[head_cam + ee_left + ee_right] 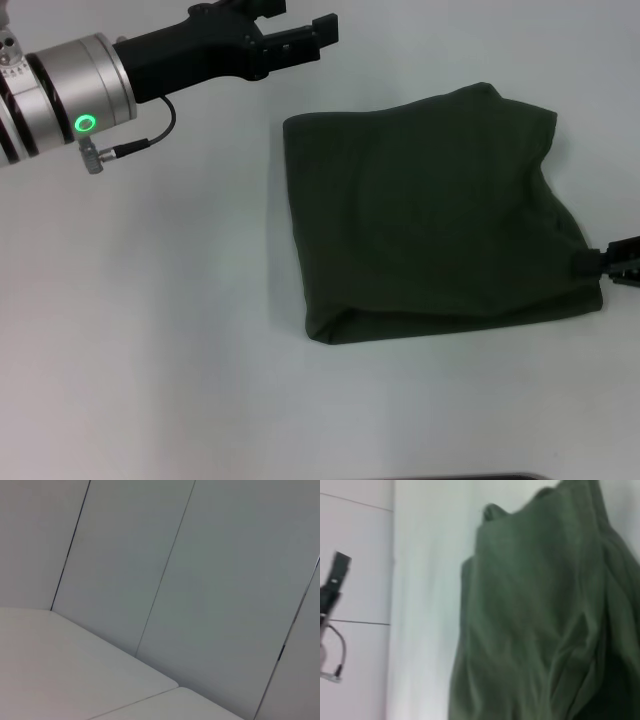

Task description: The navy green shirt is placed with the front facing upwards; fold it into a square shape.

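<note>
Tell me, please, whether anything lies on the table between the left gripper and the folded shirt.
Nothing visible does. The left gripper hangs above bare white table, and the shirt lies to its right; the right gripper is at the shirt's right edge.

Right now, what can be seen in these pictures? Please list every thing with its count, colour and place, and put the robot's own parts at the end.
navy green shirt: one, dark olive green, folded into a rough square, plain side up, lying on the table right of centre.
table: one, white, under the shirt, filling the head view.
wall panels: several, pale grey with dark seams, behind the table in the left wrist view.
left pincer: one, black on a silver wrist with a green light ring, raised over the far left of the table, apart from the shirt.
right pincer: one, black, at the right edge of the head view, at the shirt's near right corner.
</note>
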